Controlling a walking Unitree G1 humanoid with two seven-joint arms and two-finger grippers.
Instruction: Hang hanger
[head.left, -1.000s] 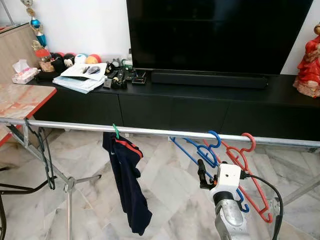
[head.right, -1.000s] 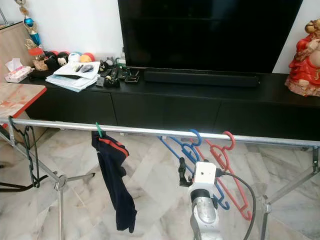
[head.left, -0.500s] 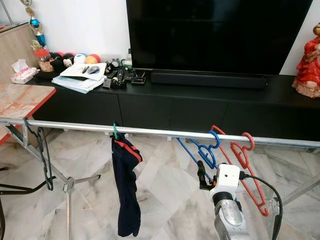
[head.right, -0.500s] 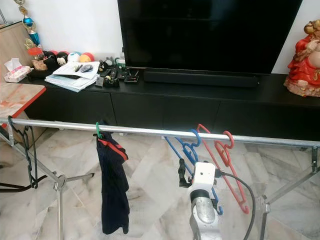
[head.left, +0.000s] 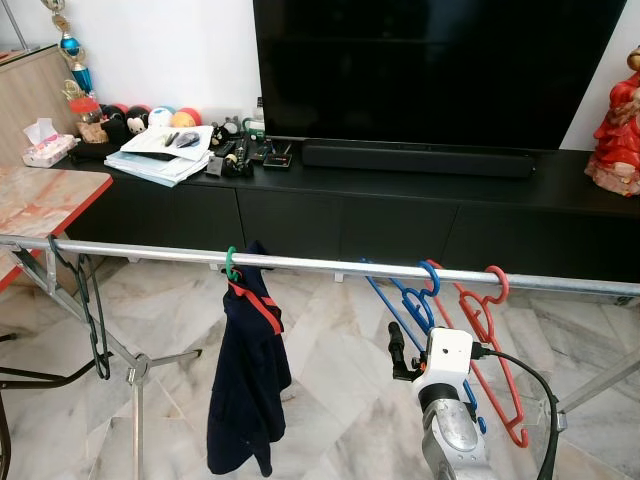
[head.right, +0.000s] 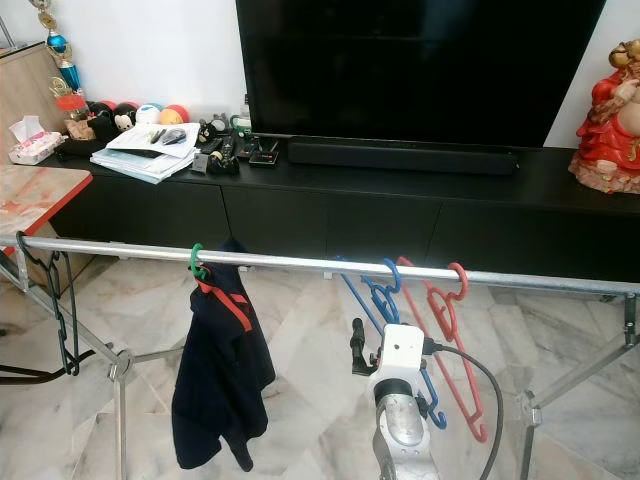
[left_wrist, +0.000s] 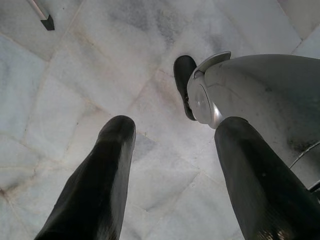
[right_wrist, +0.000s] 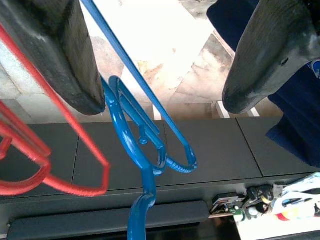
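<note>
This is a living room in a home. A big black TV (head.left: 440, 70) stands on a long black cabinet (head.left: 330, 215), past the right gripper (head.left: 395, 345). The floor (head.left: 330, 350) is shiny marble. Toys (head.left: 150, 118) and papers (head.left: 160, 155) lie on the cabinet. A metal clothes rail (head.left: 300, 263) holds a dark shirt (head.left: 245, 390) and colored hangers (head.left: 470, 330).

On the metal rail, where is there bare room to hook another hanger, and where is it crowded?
The rail is bare between the black hanger near its left end and the green hook carrying the navy garment, and again between that garment and the blue hangers. Blue and red hangers crowd together just ahead of the open right gripper.
</note>
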